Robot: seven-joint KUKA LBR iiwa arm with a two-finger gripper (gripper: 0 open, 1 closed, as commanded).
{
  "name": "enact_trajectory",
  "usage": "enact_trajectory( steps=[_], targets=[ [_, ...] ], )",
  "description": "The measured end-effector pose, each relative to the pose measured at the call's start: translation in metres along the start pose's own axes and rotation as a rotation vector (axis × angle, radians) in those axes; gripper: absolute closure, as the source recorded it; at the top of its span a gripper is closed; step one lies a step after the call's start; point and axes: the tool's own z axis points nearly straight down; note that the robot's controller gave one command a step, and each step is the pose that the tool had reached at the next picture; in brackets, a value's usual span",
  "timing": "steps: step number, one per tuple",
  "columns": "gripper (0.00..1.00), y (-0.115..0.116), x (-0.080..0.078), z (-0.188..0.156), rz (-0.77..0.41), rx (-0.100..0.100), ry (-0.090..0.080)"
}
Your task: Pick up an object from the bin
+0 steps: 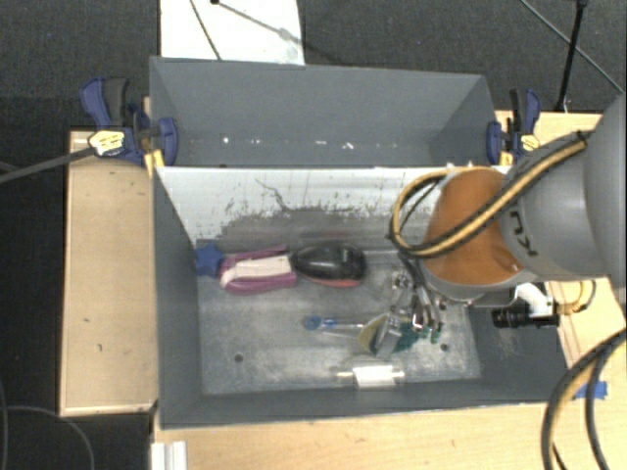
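One hand (411,329) is lowered into the grey bin (245,360), below and right of the black oval object (330,262).
It sits over a tan round piece (372,335) and a teal item (405,340); whether it is spread or pinching cannot be told. A blue-handled tool (323,324) lies directly below the black oval object, a purple-and-white item (257,270) just left of it.
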Motion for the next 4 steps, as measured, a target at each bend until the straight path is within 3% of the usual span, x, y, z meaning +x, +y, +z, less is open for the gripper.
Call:
enact_trajectory(
  steps=[1, 2, 3, 4],
  targets=[
    [1.0, 0.0, 0.0, 0.001, -0.002, 0.001, 0.0],
    [1.0, -0.019, -0.013, -0.125, 0.033, 0.003, -0.005],
    [1.0, -0.002, -0.02, -0.076, -0.212, 0.005, 0.007],
    [1.0, -0.004, -0.006, -0.153, -0.207, 0.002, -0.003]
  ],
)
